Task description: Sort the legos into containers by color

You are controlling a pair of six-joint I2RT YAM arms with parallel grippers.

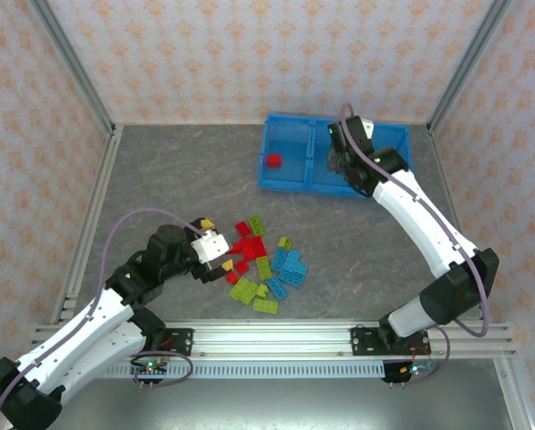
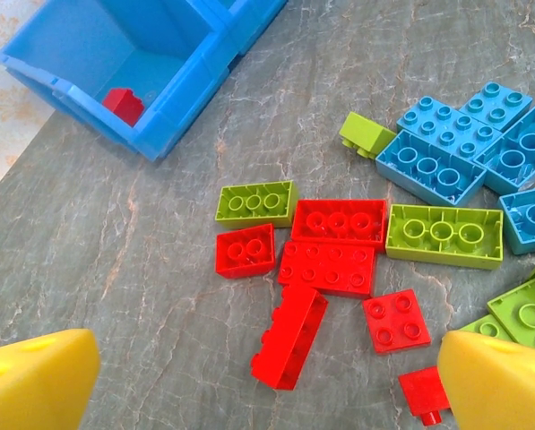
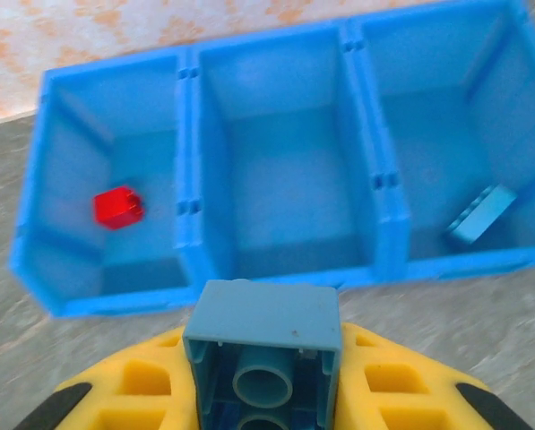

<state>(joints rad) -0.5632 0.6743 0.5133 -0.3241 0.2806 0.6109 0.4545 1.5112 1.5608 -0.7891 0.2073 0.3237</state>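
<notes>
The legos lie in a loose pile [image 1: 263, 264] of red, lime green and light blue bricks on the grey table. My left gripper [image 1: 215, 251] hangs open just left of the pile, its yellow fingertips [image 2: 34, 381] wide apart on either side of a red brick lying on its side [image 2: 289, 336]. The blue three-compartment bin [image 1: 289, 186] stands at the back. A red brick [image 3: 117, 208] lies in its left compartment and a light blue one [image 3: 480, 215] in its right compartment. Near the bin's front wall [image 3: 285, 269], my right gripper [image 3: 263, 376] is shut on a light blue brick [image 3: 263, 331].
Metal frame posts [image 1: 74, 63] and patterned walls close in the table on three sides. An aluminium rail [image 1: 276, 333] runs along the near edge. Bare grey tabletop [image 1: 177, 170] lies between the pile and the bin and out to the left.
</notes>
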